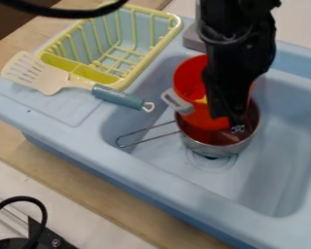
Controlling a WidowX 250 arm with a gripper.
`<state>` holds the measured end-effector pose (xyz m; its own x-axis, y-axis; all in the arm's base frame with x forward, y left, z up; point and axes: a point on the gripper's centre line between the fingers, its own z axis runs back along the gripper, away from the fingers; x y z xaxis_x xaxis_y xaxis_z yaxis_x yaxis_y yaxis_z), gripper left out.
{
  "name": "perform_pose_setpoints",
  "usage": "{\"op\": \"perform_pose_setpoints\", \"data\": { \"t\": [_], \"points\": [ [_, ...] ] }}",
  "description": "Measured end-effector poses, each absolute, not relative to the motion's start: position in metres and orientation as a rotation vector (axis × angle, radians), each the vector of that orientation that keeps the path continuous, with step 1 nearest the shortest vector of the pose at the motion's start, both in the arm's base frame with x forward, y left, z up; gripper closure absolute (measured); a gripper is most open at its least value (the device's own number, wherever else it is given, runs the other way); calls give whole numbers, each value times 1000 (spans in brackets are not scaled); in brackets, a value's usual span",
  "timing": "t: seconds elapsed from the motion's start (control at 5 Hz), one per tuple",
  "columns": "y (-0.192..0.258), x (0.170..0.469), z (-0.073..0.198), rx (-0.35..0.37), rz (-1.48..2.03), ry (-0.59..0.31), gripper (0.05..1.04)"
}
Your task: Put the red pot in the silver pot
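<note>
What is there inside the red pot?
Something yellow can be seen inside the red pot, but I cannot tell what. The gripper and arm cover the rest.

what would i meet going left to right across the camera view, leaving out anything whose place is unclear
Slotted cream spatula blade → yellow-green dish rack → red pot → right inner wall of the blue sink.

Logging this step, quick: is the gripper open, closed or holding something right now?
Gripper: at the red pot, over the silver pot; open, closed or holding can't be told.
</note>
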<state>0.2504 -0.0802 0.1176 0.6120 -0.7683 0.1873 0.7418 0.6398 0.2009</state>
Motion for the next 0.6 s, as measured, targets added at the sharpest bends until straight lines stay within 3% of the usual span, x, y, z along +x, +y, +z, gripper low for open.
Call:
{"op": "perform_pose_setpoints", "data": {
  "t": [0.6],
  "points": [
    [-84,253,112,102,-864,-276,1029]
  ]
}}
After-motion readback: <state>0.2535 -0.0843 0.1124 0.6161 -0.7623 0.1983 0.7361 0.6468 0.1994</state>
